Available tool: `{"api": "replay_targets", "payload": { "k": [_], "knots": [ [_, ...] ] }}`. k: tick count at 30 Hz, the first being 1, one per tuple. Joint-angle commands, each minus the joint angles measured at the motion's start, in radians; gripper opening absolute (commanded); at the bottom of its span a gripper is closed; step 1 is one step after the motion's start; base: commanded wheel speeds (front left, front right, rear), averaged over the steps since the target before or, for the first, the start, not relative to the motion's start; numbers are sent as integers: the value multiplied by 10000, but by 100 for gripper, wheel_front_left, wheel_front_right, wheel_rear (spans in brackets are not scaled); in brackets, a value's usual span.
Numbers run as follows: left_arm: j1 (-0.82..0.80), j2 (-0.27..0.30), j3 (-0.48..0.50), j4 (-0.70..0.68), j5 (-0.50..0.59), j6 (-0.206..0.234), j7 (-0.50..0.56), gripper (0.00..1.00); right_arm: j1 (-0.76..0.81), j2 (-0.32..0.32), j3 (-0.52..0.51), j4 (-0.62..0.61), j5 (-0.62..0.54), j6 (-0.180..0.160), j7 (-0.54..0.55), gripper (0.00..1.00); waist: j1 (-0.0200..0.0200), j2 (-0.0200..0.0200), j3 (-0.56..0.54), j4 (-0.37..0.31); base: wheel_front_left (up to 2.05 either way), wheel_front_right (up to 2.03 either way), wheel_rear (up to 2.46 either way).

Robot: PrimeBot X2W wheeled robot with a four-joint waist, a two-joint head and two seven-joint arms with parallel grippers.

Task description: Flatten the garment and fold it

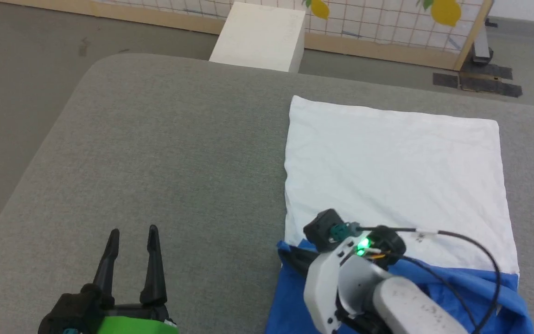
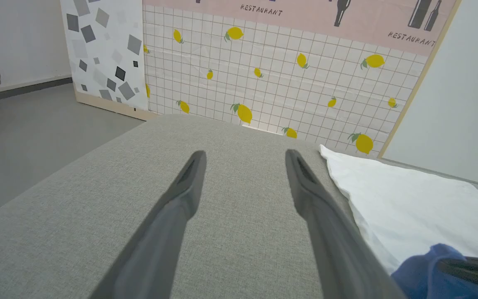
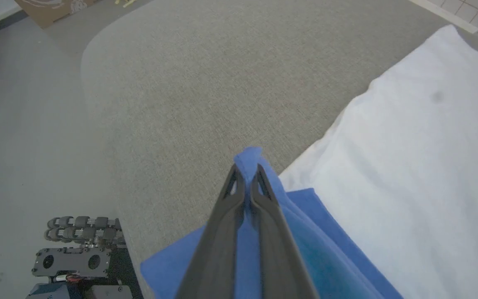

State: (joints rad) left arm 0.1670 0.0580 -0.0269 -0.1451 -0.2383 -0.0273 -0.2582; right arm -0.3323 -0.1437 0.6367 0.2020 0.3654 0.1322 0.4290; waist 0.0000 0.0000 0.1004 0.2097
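Observation:
The garment (image 1: 397, 176) lies on the right half of the grey table (image 1: 179, 153), its white body spread flat and its blue sleeve part bunched at the near edge. In the right wrist view my right gripper (image 3: 247, 170) is shut on a pinch of the blue cloth (image 3: 248, 157) and holds it a little above the table. The pale right hand is just to the right of that spot in the head view. My left gripper (image 1: 132, 234) stands open at the lower left, over bare table, its fingers (image 2: 189, 178) wide apart. The garment's white edge (image 2: 409, 199) lies to its right.
A white box (image 1: 260, 37) stands on the floor beyond the table's far edge, in front of a lemon-patterned panel (image 1: 387, 23). The table's left corner is rounded. My wheeled base (image 3: 81, 257) shows below the table's near edge.

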Motion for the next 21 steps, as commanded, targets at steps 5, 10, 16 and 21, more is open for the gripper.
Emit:
{"api": "replay_targets", "payload": {
  "k": [5, 10, 16, 21],
  "knots": [
    [16, -48, -79, 69, -143, -57, -36, 100, -513, 524, 186, 1728, -314, -15, -1093, 100, 0, 0, -68, 290, 0, 0, 0],
    [-12, 7, -12, 85, -136, -31, -36, 100, -994, 679, 65, 2150, 101, -15, -1335, 100, 0, 0, -66, 154, 0, 0, 0],
    [-64, 50, 35, 5, -137, -25, -36, 100, -1310, -7, -1284, 1171, 453, -15, -1395, 100, 0, 0, -117, -321, 0, 0, 0],
    [-89, 87, -11, -61, -123, -45, -36, 100, -681, -1026, -3639, -272, -207, -15, -1567, 100, 0, 0, -114, -686, 0, 0, 0]
  ]
}}
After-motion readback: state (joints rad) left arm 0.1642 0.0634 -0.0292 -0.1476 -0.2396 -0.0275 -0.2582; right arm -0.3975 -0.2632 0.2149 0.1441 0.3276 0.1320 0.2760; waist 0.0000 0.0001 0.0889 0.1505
